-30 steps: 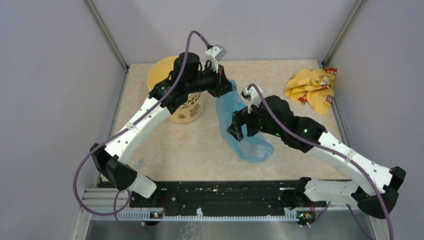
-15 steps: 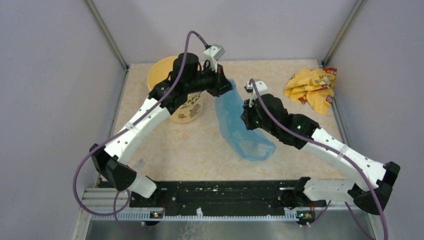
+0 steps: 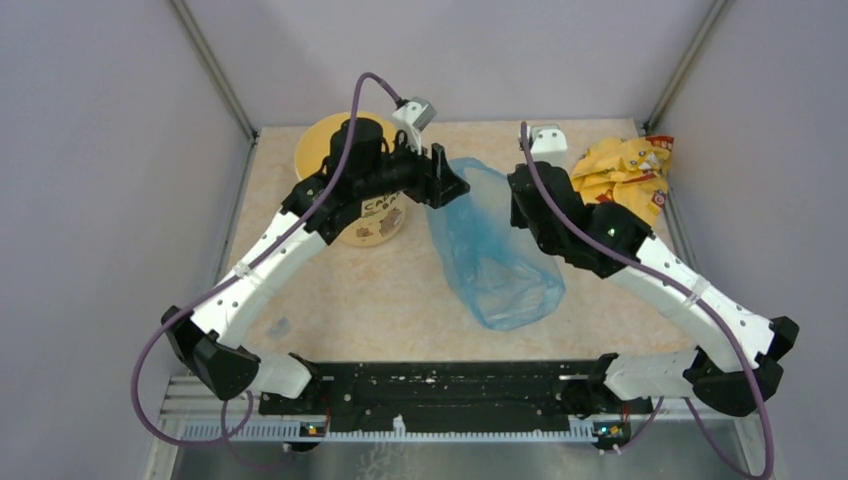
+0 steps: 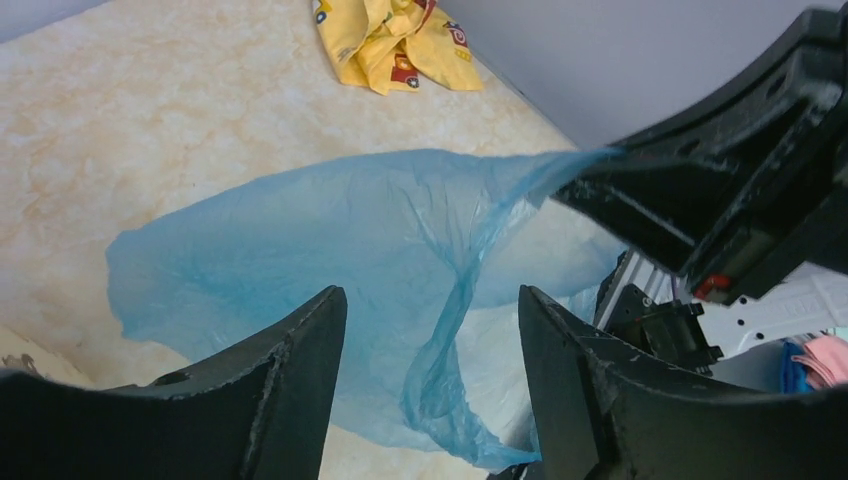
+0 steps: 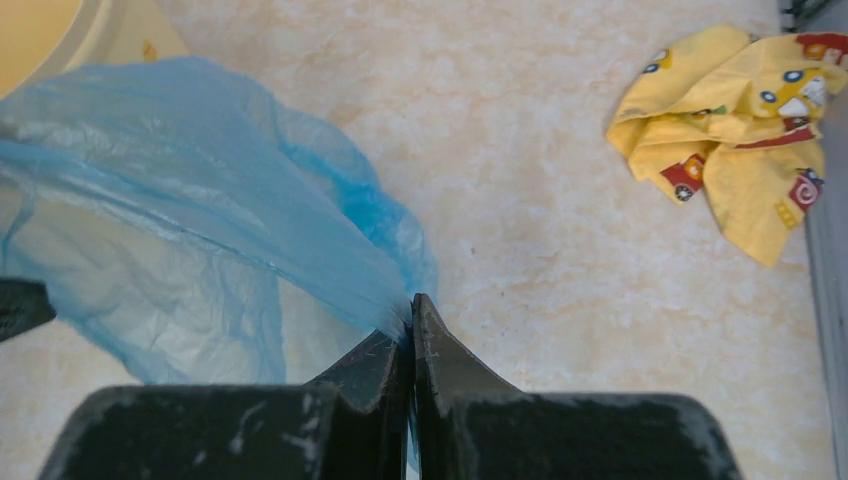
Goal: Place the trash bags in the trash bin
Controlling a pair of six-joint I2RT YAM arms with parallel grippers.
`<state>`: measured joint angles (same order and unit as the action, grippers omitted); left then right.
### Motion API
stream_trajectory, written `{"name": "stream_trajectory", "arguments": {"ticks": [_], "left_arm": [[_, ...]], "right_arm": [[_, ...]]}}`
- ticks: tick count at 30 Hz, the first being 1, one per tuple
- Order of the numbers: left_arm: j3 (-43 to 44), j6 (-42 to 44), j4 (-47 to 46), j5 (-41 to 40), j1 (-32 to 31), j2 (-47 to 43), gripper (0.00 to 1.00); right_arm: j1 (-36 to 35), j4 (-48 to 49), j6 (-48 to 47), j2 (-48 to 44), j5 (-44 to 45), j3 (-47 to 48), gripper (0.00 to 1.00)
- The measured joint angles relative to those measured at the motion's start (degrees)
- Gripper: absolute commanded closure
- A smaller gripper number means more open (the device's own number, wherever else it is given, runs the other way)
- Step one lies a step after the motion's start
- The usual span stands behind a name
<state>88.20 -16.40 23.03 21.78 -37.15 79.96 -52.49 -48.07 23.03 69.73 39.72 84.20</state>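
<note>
The trash bag [image 3: 495, 255] is a thin blue film hanging in the air over mid-table, held up by one edge. My right gripper [image 3: 520, 195] is shut on that lifted edge; in the right wrist view the film bunches into the closed tips of the right gripper [image 5: 412, 303], and the trash bag [image 5: 180, 180] fans out to the left. My left gripper [image 3: 450, 187] hovers at the bag's far left corner, open. In the left wrist view a twisted fold of the trash bag [image 4: 300, 230] hangs between the spread fingers of the left gripper [image 4: 430, 295], untouched. The pale yellow trash bin [image 3: 318, 140] stands upright behind the left arm.
A crumpled yellow-and-red wrapper [image 3: 620, 180] lies at the far right by the wall, also seen as the wrapper [image 5: 745, 150] to the right of my right gripper. Grey walls close in the table on three sides.
The left gripper has opened and let go of the bag's top. The right gripper shut on the bag and carried its edge up and to the far right, spreading the film wider.
</note>
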Motion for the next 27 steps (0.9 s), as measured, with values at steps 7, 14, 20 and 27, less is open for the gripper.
{"name": "stream_trajectory", "arguments": {"ticks": [7,14,20,27], "left_arm": [[-3.32,0.61,0.11,-2.62,0.00,-4.74,0.14],[-5.90,2.45,0.79,-11.08,0.00,-8.79,0.08],[-5.75,3.19,2.60,-19.47,2.51,-8.35,0.18],[-0.02,3.58,6.69,-25.05,8.07,2.36,0.28]], "right_arm": [[0.00,-2.82,-1.90,3.02,6.62,7.17,1.00],[1.29,-5.29,-3.56,5.84,9.31,12.37,1.00],[3.63,-7.69,-4.44,6.34,9.01,14.62,1.00],[4.26,-9.94,-5.53,6.40,9.05,18.82,1.00]]}}
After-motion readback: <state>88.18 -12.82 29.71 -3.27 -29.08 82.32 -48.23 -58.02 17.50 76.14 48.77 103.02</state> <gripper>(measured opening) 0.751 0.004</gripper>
